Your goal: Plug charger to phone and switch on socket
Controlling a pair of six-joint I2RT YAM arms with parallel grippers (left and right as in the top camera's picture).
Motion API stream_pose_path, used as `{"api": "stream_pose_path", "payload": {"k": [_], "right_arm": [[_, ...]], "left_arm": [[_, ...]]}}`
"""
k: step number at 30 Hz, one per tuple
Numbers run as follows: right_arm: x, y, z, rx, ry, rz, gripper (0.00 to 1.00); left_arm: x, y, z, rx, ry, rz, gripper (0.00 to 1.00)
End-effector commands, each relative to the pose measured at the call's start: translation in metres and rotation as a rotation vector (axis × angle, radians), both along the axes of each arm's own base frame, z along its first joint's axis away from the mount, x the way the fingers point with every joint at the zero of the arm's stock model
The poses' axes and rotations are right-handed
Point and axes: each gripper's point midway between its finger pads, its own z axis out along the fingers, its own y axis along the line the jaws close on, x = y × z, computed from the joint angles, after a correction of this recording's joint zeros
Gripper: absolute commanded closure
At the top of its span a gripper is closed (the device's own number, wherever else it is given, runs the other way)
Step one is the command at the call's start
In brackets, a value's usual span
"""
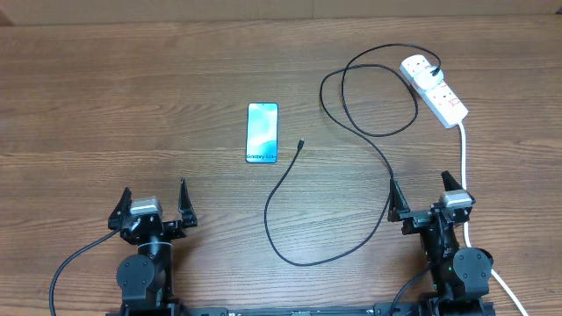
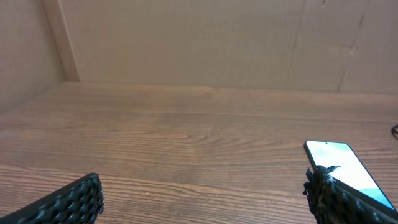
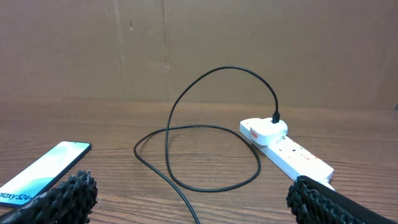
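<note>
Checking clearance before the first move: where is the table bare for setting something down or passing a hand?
Bare: the left half of the table, from the phone leftward, beyond the left tool. Crowded: right of the phone, where the charger loops between socket and right tool.

The overhead camera looked straight down on the whole table (image 1: pixel 132 105) from well above. Both wrist cameras sat low and near it, facing the far wall (image 2: pixel 186 37) (brown board); all three shared the phone (image 2: pixel 345 163).
</note>
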Motion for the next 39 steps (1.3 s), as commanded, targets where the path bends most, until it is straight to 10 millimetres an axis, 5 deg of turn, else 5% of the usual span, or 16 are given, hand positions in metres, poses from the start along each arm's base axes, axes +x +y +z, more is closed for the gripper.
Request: {"api": "stream_pose_path", "payload": {"k": [1,16,30,35,39], "right_arm": [[0.0,-0.001,-0.002,0.003,-0.002,-0.002,0.0],[0.0,-0.001,-0.002,0.003,-0.002,-0.002,0.0],[0.0,-0.001,-0.002,0.003,-0.002,-0.002,0.0],[0.0,-0.001,-0.002,0.003,-0.002,-0.002,0.0],[0.0,-0.001,-0.002,0.003,-0.002,-0.002,0.0]], "left_arm": [[0.0,0.001,0.0,0.019,-0.002,0.002,0.0],[0.001,-0.005,0.005,0.013,-0.023,-0.035,0.0],[-0.017,-0.08,0.084,0.024,-0.351,-0.475,0.0],[-0.029,-0.081,0.116,0.067,-0.492,-0.48,0.0],[-0.026,-0.082,0.107,0.056,-0.452,-0.484,0.0]]}}
